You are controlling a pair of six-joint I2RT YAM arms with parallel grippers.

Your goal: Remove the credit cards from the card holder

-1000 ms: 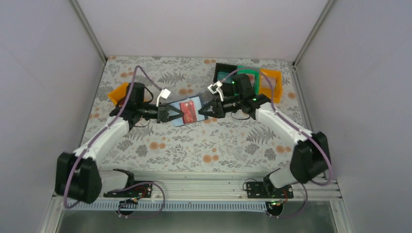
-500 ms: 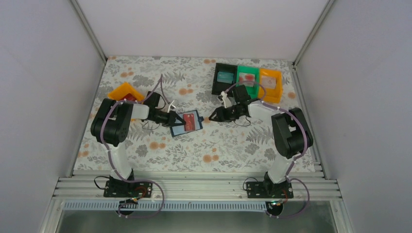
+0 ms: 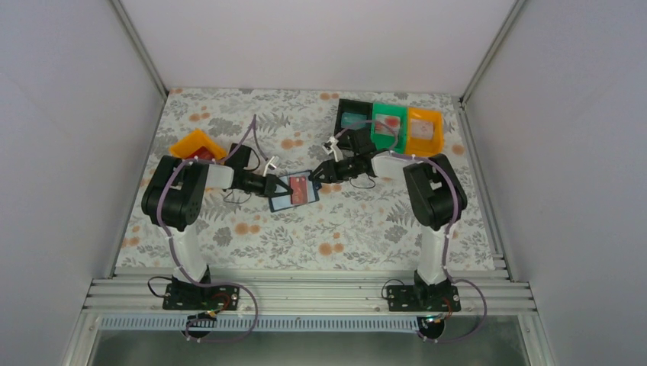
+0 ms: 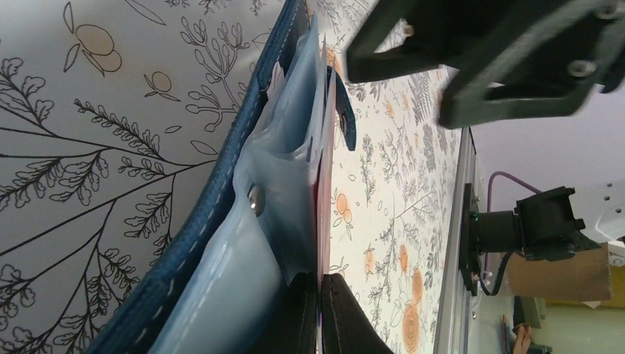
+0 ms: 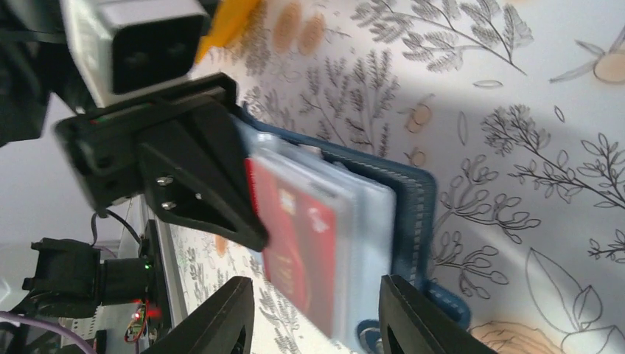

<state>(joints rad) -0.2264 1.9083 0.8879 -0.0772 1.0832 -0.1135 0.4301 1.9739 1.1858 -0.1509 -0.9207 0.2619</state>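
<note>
The card holder (image 3: 282,203) lies open mid-table. The left end effector (image 3: 270,185) pinches a sleeve in its middle; the right end effector (image 3: 316,175) stands open.

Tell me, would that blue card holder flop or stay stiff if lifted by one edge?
Probably floppy: the card holder looks like stitched fabric with thin, bowing sleeves. The red card inside likely stiffens its middle. It looks thin and light, so a push may slide it across the table.
</note>
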